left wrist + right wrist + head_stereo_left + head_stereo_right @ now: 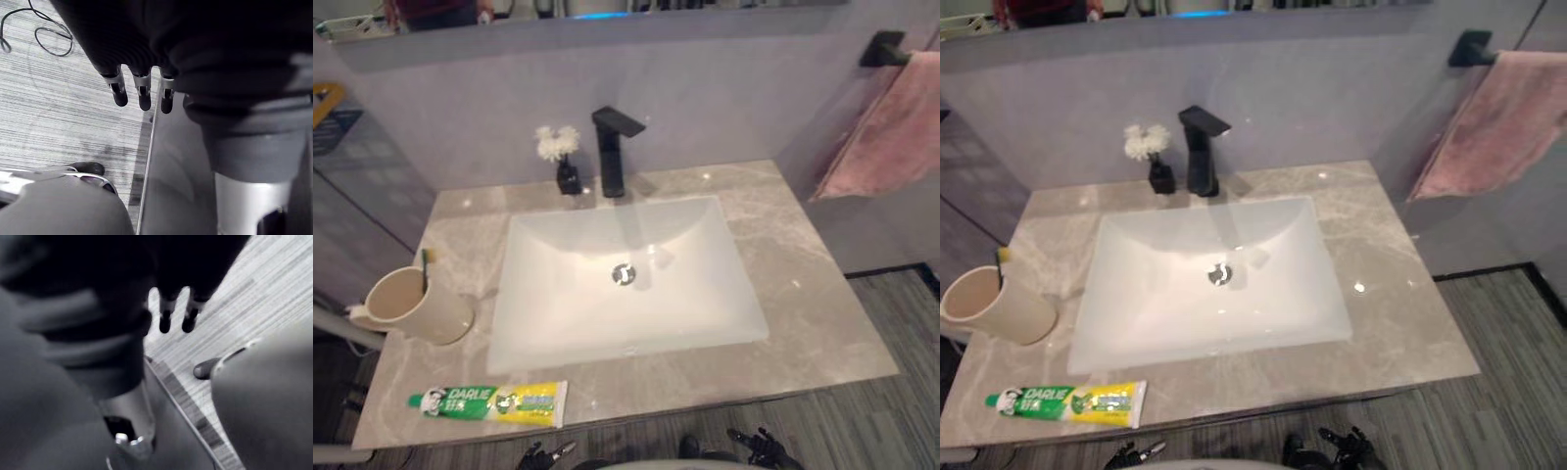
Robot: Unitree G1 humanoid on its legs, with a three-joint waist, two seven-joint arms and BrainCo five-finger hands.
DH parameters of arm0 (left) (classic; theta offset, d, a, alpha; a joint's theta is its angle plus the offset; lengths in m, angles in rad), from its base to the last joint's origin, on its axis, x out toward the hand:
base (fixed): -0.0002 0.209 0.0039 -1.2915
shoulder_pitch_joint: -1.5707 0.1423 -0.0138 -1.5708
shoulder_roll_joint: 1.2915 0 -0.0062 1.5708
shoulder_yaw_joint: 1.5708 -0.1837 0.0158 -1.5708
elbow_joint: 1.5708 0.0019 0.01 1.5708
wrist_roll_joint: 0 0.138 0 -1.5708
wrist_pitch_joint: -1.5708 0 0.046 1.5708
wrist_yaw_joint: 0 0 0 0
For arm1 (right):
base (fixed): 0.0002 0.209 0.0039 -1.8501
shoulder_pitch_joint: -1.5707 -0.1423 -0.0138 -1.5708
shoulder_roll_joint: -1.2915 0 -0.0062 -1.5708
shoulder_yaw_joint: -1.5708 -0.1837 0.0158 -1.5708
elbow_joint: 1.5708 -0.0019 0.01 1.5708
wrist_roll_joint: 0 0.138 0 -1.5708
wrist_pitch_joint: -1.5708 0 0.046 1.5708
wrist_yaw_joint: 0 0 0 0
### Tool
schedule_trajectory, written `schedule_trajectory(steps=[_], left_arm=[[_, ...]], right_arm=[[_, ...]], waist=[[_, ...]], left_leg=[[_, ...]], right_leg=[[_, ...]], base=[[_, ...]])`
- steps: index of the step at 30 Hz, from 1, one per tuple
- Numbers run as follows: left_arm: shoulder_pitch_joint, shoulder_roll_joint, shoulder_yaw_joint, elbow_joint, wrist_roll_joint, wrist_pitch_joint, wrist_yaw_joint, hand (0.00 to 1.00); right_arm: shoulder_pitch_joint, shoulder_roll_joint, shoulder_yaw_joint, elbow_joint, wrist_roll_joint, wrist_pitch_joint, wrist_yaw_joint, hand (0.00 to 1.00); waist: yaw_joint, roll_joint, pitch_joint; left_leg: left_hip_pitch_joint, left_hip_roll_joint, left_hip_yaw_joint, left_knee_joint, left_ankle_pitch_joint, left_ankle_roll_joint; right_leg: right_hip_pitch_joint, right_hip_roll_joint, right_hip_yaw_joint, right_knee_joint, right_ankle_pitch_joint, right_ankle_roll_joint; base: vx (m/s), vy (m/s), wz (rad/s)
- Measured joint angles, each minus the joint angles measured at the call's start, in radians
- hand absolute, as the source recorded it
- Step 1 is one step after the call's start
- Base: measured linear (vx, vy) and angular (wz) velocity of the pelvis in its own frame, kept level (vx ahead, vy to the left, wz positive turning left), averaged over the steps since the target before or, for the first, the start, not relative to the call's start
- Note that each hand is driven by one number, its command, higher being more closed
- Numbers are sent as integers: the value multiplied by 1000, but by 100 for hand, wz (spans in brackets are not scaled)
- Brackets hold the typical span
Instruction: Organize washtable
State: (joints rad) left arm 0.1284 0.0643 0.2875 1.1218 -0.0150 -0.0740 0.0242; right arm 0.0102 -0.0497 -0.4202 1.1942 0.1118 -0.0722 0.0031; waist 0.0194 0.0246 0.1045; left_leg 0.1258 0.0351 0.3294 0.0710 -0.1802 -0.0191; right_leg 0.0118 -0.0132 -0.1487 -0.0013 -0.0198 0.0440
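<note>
Toothpaste tube [489, 401]: green and yellow, lying flat on the grey stone counter [813, 313], just in front of the sink's front-left corner, cap end pointing away from the sink. Nothing touches it.

Cup [416, 305]: cream, left of the sink [548, 284], close to the counter's left edge and well apart from the tube. Its mouth leans away from the sink; upright or tipped, hard to say from this angle. Toothbrush [428, 262] stands in it, head sticking up past the rim on the sink side.

Sink: white, rectangular, set into the counter, drain [624, 274] near its centre. Black faucet [610, 147] behind the back rim, spout reaching over the basin. Small dark vase of white flowers [563, 157] just left of the faucet, behind the sink. Pink towel [886, 127] hangs from a black bar [883, 49] on the wall, right of the sink and clear of the counter.

Left hand [543, 455]: low, in front of the counter below the sink's front-left, over striped floor [58, 112]. Fingers [142, 93] straight, slack, holding nothing.

Right hand [759, 448]: low, below the sink's front-right. Fingers [165, 318] hang straight, nothing in them.
</note>
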Motion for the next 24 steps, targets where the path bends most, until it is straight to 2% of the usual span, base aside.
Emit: schedule_trajectory(steps=[1,5,8,10,12,15,17,20,21,24], left_arm=[[-3,2,0,0,9,-1,0,0],[-3,11,1,0,9,0,0,0],[-2,11,9,1,9,0,0,0],[-2,10,37,0,7,-1,2,0],[7,9,67,17,8,1,2,0],[13,7,85,29,9,11,2,0],[13,-2,118,29,9,13,2,0],[27,1,118,28,10,18,3,0],[29,0,118,28,11,20,3,0],[21,-6,118,29,29,19,2,0]], right_arm=[[7,0,11,0,-1,0,0,0],[17,-2,16,0,-2,0,-1,0],[21,-5,37,0,-5,0,-1,0],[15,-4,49,0,-5,-1,0,0],[15,-9,51,0,-5,-2,-1,0],[16,-12,50,-1,-4,-8,-1,0],[18,-8,50,-1,-4,-7,-1,0],[37,-4,46,-7,-2,-7,-1,0],[43,-9,49,-8,-4,-7,0,0],[48,-22,58,-11,-5,-7,0,0]], waist=[[1,-8,-4],[2,-18,-6],[20,-21,-4],[39,-39,7],[50,-40,9],[49,-36,9],[49,-36,8],[34,-40,-16],[21,-34,-29],[18,-16,-45]], left_leg=[[-9,0,-3,2,0,0],[-26,0,-30,14,0,0],[-35,0,-56,37,1,0],[-83,2,-66,138,0,-1],[-95,13,-79,176,-1,-2],[-93,29,-80,157,-18,-11],[-74,30,-75,87,-36,-3],[-39,6,-63,-9,4,-9],[-41,2,-64,-17,5,-9],[-41,-4,-64,-23,5,-9]], right_leg=[[11,8,1,-44,27,-5],[33,10,-20,-96,57,-10],[45,10,-43,-96,58,-11],[43,-8,-45,-87,61,-16],[43,-11,-40,-76,60,-15],[27,6,-24,-74,56,-11],[15,20,-8,-92,75,-12],[10,12,5,-101,84,-6],[-2,9,7,-101,85,-5],[-1,6,9,-101,89,1]], base=[[-51,-83,-5],[-58,-61,17],[-74,-52,25],[-90,-30,11],[-74,7,-5],[-75,5,-13],[-95,6,-28],[-49,-1,-15],[15,2,-5],[50,5,-3]])
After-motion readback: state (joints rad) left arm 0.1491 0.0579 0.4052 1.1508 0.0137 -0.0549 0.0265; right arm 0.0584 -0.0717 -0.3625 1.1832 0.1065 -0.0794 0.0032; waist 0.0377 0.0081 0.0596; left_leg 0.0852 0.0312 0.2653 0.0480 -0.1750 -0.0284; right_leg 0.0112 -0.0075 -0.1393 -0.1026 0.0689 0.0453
